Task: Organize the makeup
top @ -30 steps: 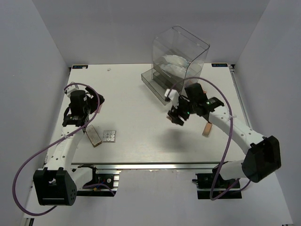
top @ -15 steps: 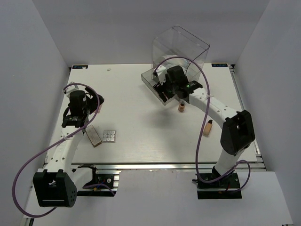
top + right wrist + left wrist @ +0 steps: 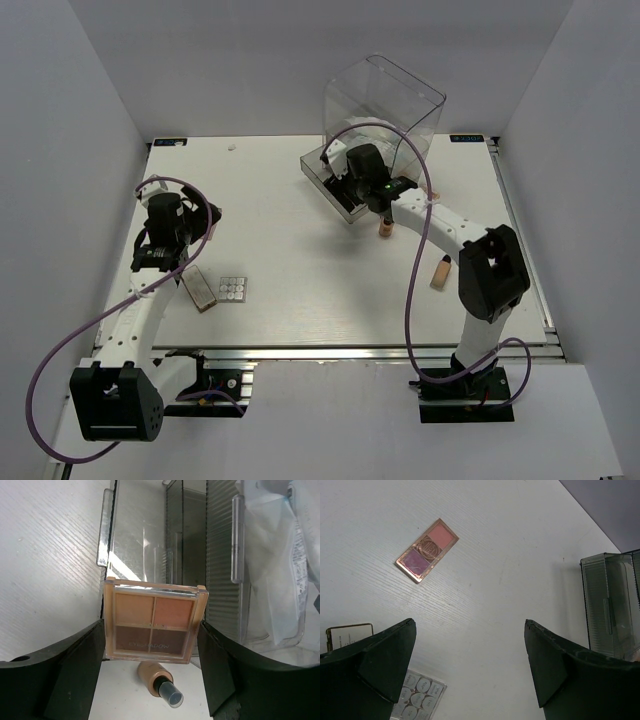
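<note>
Top view: right gripper (image 3: 352,178) hangs over the open drawer (image 3: 345,208) at the front foot of the clear box (image 3: 385,105), so this arm is much the nearer to the box. The left gripper (image 3: 165,252) sits well off to the box's left, near the white grid palette (image 3: 233,289). One foundation bottle (image 3: 385,228) lies just in front of the drawer, and a second bottle (image 3: 440,272) lies farther out from the box on the table (image 3: 290,230).

Left wrist view: its fingers (image 3: 375,665) stand wide with nothing between them. A pink-and-purple palette (image 3: 427,550) lies flat and slantwise ahead of them, with the box off to its right.

Right wrist view: its fingers (image 3: 75,675) clamp the side edges of the eyeshadow palette (image 3: 152,622), face up, its far edge toward the drawer straight ahead. The drawer looks a close fit, so I judge the palette must go in level and square. Packets (image 3: 272,555) fill the box's compartment to the drawer's right.
</note>
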{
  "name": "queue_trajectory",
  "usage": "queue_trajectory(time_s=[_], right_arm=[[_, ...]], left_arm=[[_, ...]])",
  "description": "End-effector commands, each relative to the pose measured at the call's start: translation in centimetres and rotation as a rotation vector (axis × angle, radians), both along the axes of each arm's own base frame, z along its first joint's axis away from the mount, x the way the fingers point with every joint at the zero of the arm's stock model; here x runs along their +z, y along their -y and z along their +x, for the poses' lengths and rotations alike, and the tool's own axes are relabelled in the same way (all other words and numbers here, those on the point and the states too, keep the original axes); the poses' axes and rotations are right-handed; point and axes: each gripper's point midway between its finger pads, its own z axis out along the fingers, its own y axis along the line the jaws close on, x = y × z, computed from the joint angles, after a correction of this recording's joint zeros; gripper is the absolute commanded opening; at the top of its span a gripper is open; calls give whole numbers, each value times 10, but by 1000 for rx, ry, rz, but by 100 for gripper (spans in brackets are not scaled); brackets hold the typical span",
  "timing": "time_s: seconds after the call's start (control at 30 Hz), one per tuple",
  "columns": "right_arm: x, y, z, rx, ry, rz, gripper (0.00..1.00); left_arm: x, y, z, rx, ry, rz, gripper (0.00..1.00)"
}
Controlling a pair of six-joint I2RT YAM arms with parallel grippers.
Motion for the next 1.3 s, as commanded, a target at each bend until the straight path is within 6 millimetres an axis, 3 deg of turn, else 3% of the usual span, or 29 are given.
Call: queue_trajectory(time_s=[0.0,0.03,0.23,0.43,0.47,0.67,0.77,0.87,0.9,0.97,1.17,1.27], right_arm=[[-4,-2,10,6,41,-22,58],[-6,-2,10,10,37,-23,65],[-7,-3,10,23,36,-24,78],[7,-7,10,41,50,-1,84],[9,-8,9,46,51,3,89],[16,-13,2,99,14,23,89],[33,-41,-41,429,-89,73,89],[49,-47,-87,672,-133,112,89],[60,-45,-97,702,-111,129,89],[56,-45,-115,757,-133,164,88],[67,-38,-157,841,-161,295,72],[80,-33,-167,862,-173,367,52]], left_arm=[[18,-4,-1,1,33,23,98],[19,-4,-1,-5,32,31,98],[17,1,6,-63,-12,56,98],[11,10,16,-133,-56,55,98],[10,12,18,-140,-62,53,98],[2,14,30,-171,-107,66,98],[-7,16,35,-213,-152,89,98],[-22,14,39,-272,-227,142,91],[-29,11,47,-304,-262,188,88],[-46,5,55,-335,-356,236,85],[-82,-31,62,-370,-547,468,88],[-100,-37,71,-397,-608,513,90]])
